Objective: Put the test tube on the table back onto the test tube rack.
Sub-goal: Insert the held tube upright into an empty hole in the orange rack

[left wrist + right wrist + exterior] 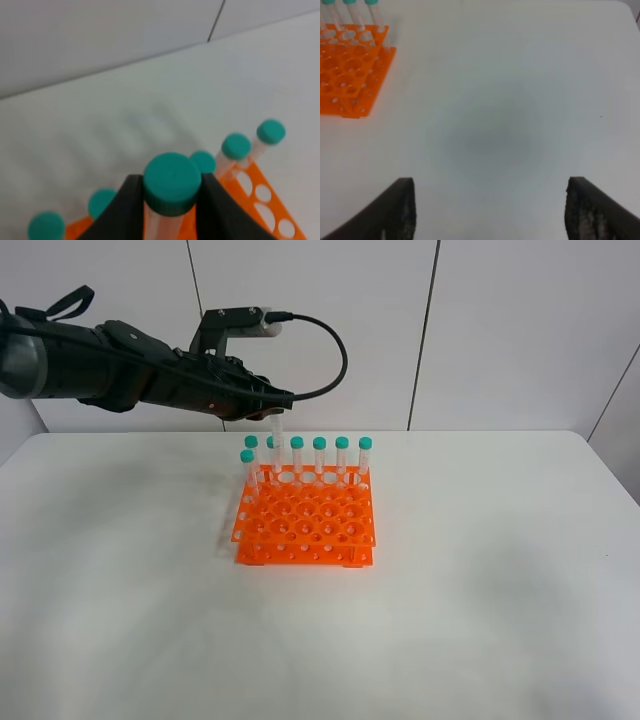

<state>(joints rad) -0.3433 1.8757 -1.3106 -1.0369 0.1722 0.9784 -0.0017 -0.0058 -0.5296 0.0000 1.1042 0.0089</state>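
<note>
Above the back row of the orange test tube rack, the test tube is held upright by the left gripper. In the left wrist view the jaws are seen closed about its teal-green screw cap. Whether the tip has entered a hole cannot be told. The rack is set near the middle of the white table, with bare tabletop on every side. The far edge lies near behind the rack, and sharp corners are seen there. Seven other teal-capped tubes are stood in the rack, six along the back row and one in the next row at the left. The held tube is slim and clear. The right gripper is seen over bare table to the right of the rack, its jaws spread wide and nothing held.
</note>
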